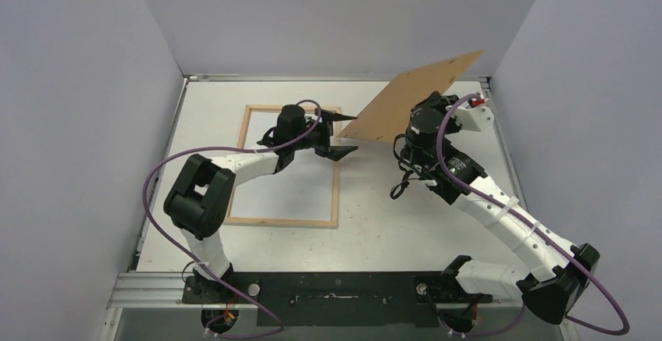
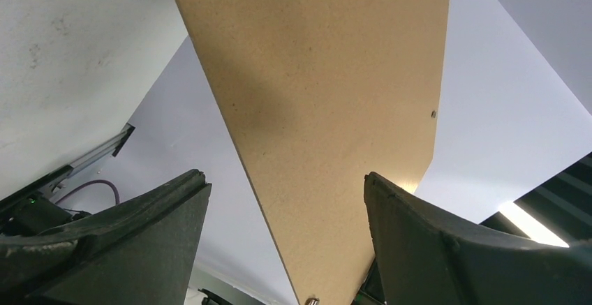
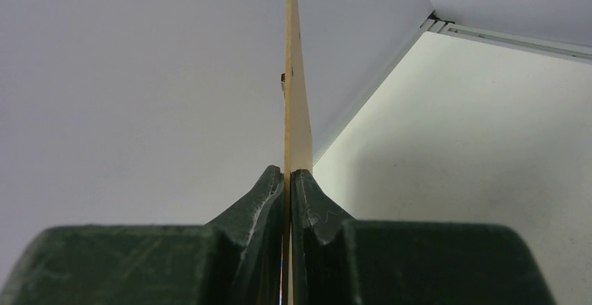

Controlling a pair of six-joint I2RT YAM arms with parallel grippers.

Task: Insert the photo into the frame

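The right gripper [image 3: 288, 176] has its jaws pressed together on the edge of a thin brown board [image 1: 414, 95] and holds it up in the air, tipped on a slant. The left gripper [image 1: 342, 134] has its jaws spread wide, one on each side of the board's low corner, not touching it. Under it the frame [image 1: 281, 221] lies flat on the table [image 1: 390, 200] with its wood side up. I cannot find the photo for sure. The white inside the frame could be its plain back or just the table. I think the photo will be very light and bendy, and it will crease if it is squeezed hard. It is best to pinch it softly at an edge or a corner and keep it flat. The frame looks stiff and light, with thin sides, so a grip on one side bar should hold it.
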